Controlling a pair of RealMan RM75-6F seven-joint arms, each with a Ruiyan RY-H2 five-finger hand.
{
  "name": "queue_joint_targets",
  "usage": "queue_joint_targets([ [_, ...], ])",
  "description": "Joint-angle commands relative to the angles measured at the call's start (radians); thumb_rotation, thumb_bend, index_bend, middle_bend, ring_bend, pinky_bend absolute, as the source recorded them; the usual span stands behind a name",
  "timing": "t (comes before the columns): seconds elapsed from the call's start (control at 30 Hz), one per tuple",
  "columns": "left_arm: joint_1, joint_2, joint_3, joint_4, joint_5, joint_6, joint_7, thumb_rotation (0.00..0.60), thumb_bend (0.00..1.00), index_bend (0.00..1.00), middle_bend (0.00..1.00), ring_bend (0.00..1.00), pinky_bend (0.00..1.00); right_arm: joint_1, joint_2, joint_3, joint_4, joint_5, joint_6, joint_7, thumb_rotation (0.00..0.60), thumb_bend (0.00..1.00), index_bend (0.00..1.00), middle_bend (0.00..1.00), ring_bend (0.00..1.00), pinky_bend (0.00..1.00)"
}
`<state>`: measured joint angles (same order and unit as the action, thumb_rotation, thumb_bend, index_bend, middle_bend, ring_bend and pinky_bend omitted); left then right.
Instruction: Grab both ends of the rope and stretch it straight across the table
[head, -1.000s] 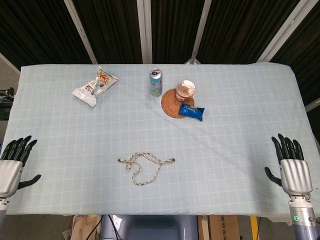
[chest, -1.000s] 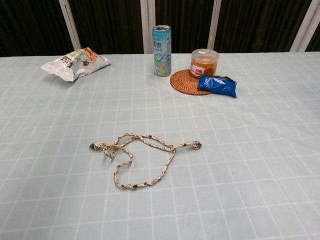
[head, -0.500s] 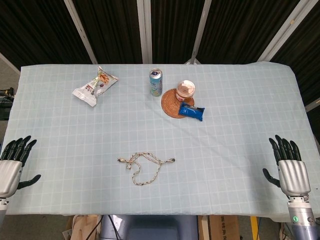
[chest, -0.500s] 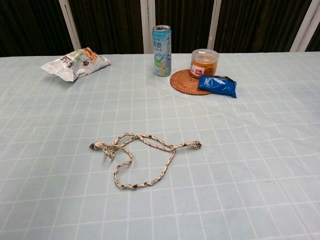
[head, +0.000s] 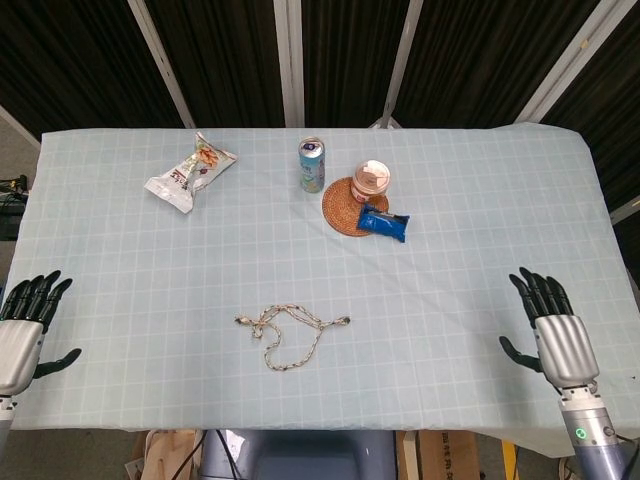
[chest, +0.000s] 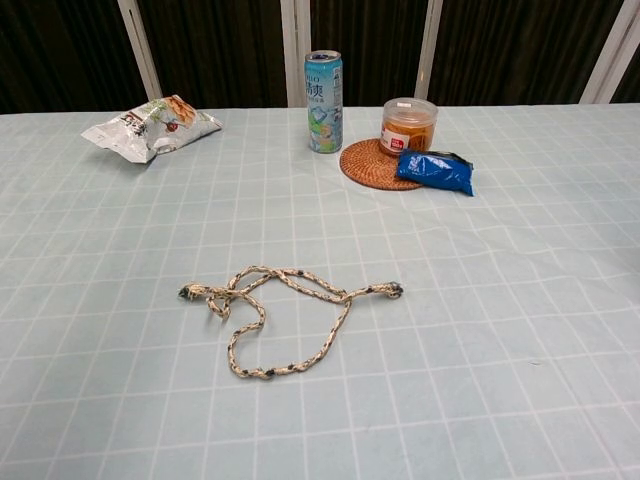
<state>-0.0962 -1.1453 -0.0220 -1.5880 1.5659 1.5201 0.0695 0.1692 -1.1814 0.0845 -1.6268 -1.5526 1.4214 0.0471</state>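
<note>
A pale braided rope (head: 290, 333) (chest: 285, 315) lies in a loose loop near the front middle of the table, its two dark-tipped ends pointing left and right. My left hand (head: 25, 335) hovers at the table's front left corner, fingers spread, holding nothing. Far from the rope's right end, my right hand (head: 553, 333) stands at the front right, fingers apart and empty. The chest view shows neither hand.
At the back of the checked tablecloth (head: 480, 230) sit a snack bag (head: 189, 171), a drink can (head: 312, 165), a lidded jar (head: 369, 181) on a woven coaster (head: 342, 214), and a blue packet (head: 384, 224).
My right hand has shifted left, inward over the table's front right. The left hand and the rope have barely moved.
</note>
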Motion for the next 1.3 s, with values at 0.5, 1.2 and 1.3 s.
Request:
queue_joint_targets([
  [0.5,-0.005,-0.004,-0.002,0.003,-0.006,-0.010,0.006,0.600,0.04,0.00,0.00,0.00,0.00,0.264,-0.174,0.107,-0.102,0.118,-0.293,-0.119,0.600,0.28,0.49,0.13,0.00,0.00],
  [1.2,-0.014,0.001,-0.006,0.004,-0.015,-0.025,-0.014,0.600,0.04,0.01,0.00,0.00,0.00,0.392,-0.495,0.103,0.059,0.303,-0.382,-0.284,0.600,0.35,0.55,0.16,0.00,0.00],
  [1.3,-0.015,0.002,-0.007,0.004,-0.016,-0.026,-0.019,0.600,0.04,0.01,0.00,0.00,0.00,0.399,-0.517,0.102,0.071,0.313,-0.382,-0.293,0.600,0.35,0.55,0.16,0.00,0.00],
])
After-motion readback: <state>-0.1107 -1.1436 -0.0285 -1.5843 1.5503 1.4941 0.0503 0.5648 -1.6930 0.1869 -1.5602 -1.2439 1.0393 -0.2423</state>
